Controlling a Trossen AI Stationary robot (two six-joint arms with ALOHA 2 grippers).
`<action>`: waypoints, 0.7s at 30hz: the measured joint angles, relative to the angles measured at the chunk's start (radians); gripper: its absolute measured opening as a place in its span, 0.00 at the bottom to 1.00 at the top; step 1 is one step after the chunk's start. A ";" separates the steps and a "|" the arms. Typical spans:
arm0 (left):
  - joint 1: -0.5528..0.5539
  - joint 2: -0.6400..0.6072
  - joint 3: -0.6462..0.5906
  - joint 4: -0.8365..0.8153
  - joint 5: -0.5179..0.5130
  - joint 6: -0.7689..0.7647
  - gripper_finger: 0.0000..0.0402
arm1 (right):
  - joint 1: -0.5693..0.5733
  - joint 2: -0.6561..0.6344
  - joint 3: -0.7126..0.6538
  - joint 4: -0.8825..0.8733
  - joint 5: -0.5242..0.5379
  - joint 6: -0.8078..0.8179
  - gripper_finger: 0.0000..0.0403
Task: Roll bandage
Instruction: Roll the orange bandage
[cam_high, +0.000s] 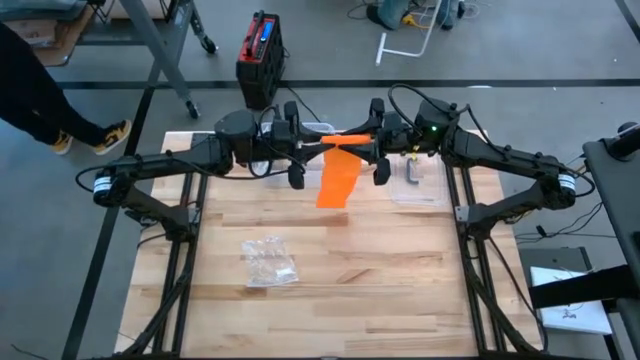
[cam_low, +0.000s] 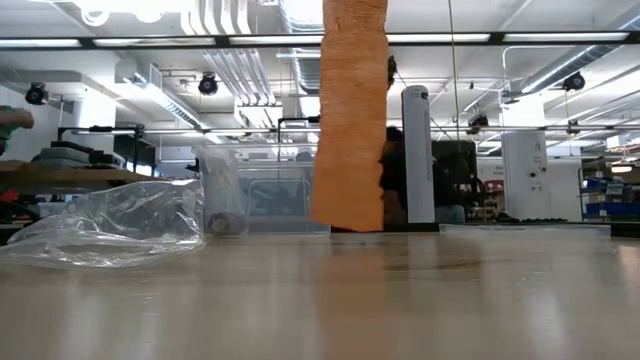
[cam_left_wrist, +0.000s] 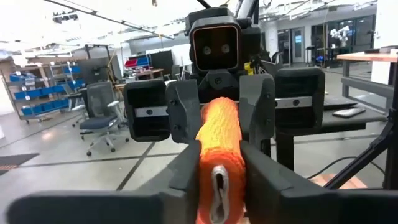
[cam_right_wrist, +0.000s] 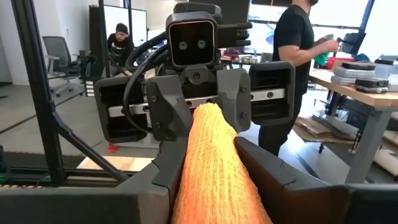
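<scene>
the orange bandage is held in the air over the far middle of the wooden surface, its rolled part stretched level between the two arms and a loose tail hanging down from it; in the low view the tail's end sits just above the surface, and whether it brushes the wood i cannot tell.

the left hand is pinched narrow on one end of the roll, fingers pressed against both its sides. the right hand is likewise closed on the other end, so the roll bridges the two.

what could go wrong: the fabric is soft and springy, so a squeeze that is too light, or a twist from one hand without the other giving way, would likely let the roll slip out or loosen its turns. if the two hands draw apart, the roll may stretch and unwind instead of tightening. the dangling tail could drag on the surface and fold or skew, giving a crooked wrap.

hard to make out: how many turns are already wound, and how deep each grip sits. the crumpled clear plastic bag lies well apart toward the near left; its contents are unclear. a small grey item near the right arm is too small to identify.
</scene>
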 joint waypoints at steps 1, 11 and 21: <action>0.000 -0.001 0.000 -0.001 0.000 0.003 0.18 | 0.000 0.000 0.000 0.000 0.000 0.000 0.29; 0.000 -0.002 0.000 0.003 -0.001 0.013 0.29 | 0.000 0.000 0.000 -0.001 -0.001 0.000 0.29; 0.001 -0.002 0.000 -0.004 -0.004 0.021 0.68 | 0.000 0.000 0.000 -0.007 -0.007 0.000 0.29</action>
